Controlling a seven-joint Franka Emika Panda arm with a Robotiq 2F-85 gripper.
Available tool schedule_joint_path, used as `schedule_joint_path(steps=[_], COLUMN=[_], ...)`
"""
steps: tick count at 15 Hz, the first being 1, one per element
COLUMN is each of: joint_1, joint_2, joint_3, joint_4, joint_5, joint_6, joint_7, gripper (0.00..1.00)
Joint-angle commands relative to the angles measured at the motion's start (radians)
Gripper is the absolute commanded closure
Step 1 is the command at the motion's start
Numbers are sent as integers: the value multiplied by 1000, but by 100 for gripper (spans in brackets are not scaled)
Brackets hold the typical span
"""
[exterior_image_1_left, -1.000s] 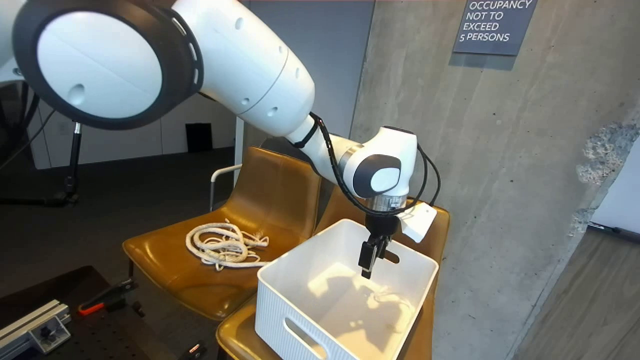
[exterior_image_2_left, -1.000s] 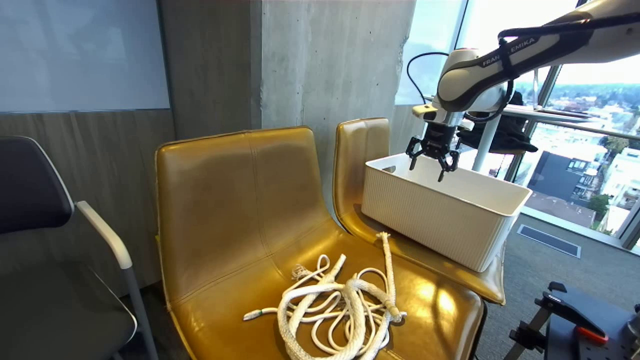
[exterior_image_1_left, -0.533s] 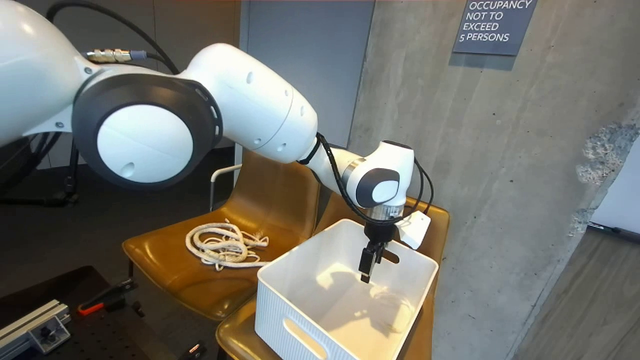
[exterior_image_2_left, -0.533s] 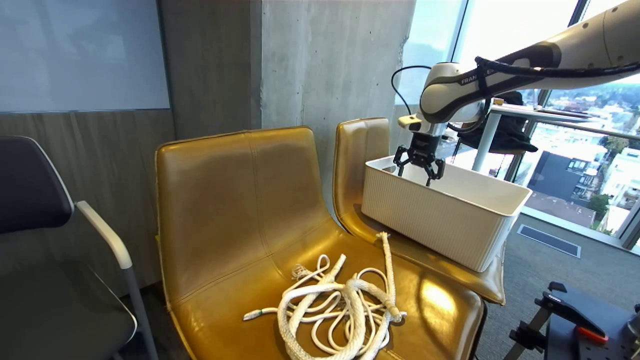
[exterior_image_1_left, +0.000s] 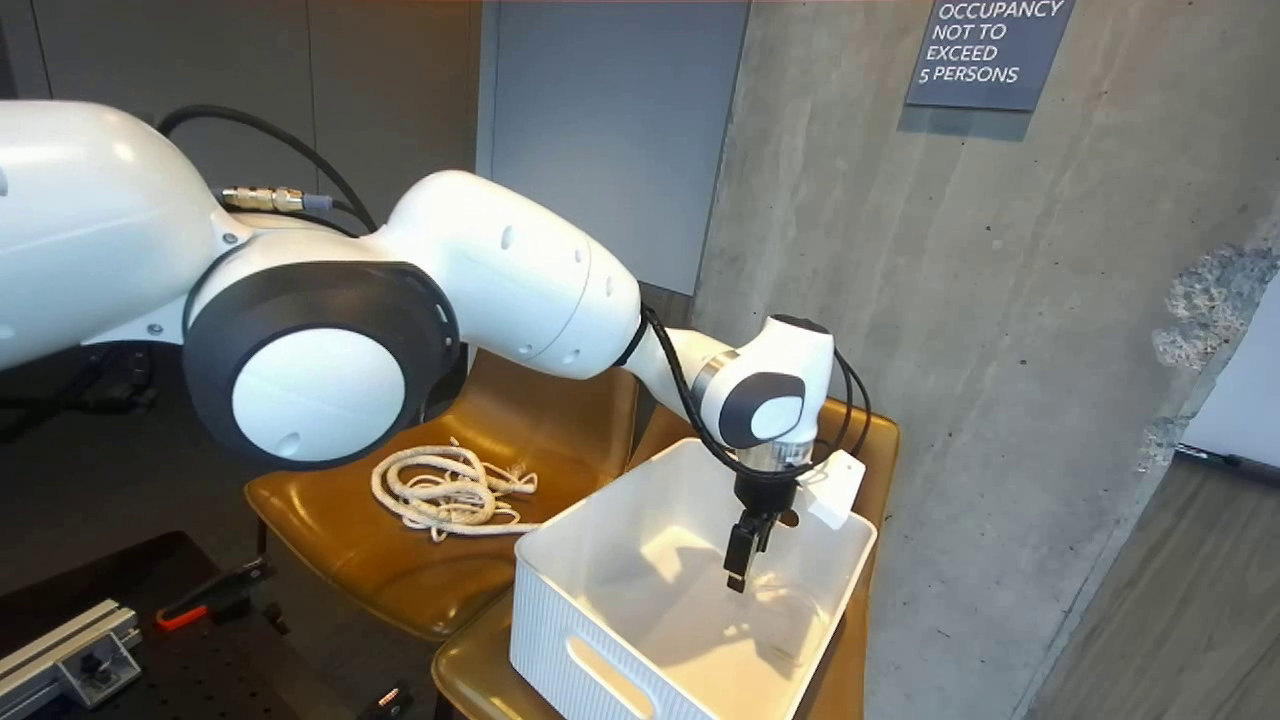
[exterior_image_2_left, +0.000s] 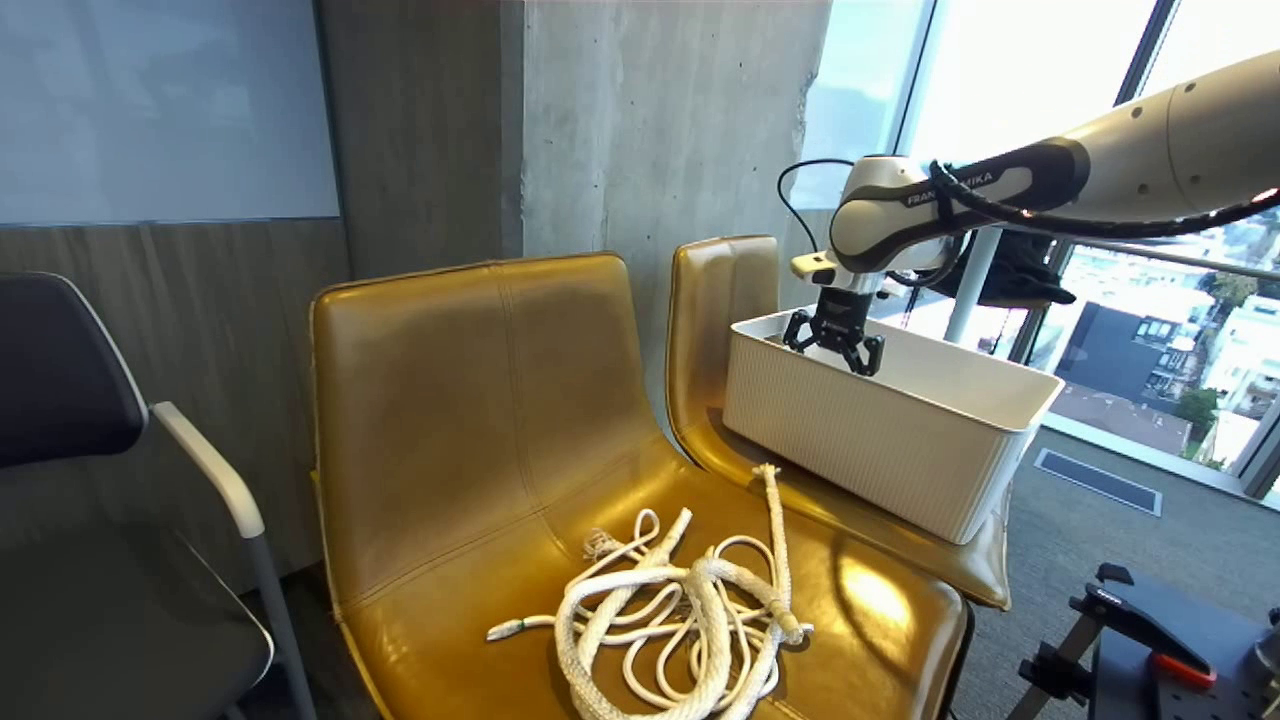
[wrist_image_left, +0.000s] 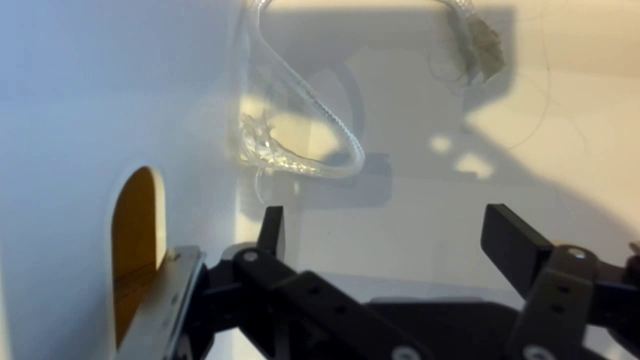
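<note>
The gripper (wrist_image_left: 385, 232) is spread wide, with its two black fingers (wrist_image_left: 510, 240) far apart. It hangs inside the white box (exterior_image_2_left: 860, 440), close to one end, where there is a hand hole (wrist_image_left: 135, 235). On the bottom of the box lies a thin white rope (wrist_image_left: 325, 112), bent like a hook, below the gripper and apart from its fingers. The rope's fuzzy end is right by the box's side. A ragged tan bit (wrist_image_left: 484, 47) shows near the top of the wrist view, but I can't quite tell if it belongs to the same rope. The box sits on a brown chair (exterior_image_2_left: 725, 275). On the next chair (exterior_image_2_left: 420, 480), also brown, a messy pile of white rope (exterior_image_2_left: 712, 620) lies in loops. A sign (exterior_image_1_left: 990, 50) hangs on the gray wall (exterior_image_1_left: 1000, 300).
</note>
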Motion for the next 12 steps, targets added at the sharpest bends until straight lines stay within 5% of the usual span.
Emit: schedule_joint_path(steps=[1, 4, 5, 6, 12], joint_1=[5, 10, 10, 9, 0], joint_2=[81, 118, 129, 141, 184], joint_3=[-14, -21, -22, -24, -45], joint_4=[114, 158, 173, 187, 227], joint_5=[-1, -8, -8, -8, -19], joint_6=[-27, -29, -30, -32, -20], joint_7=[-24, -21, -21, -21, -16], gripper=[0, 0, 8, 28, 73])
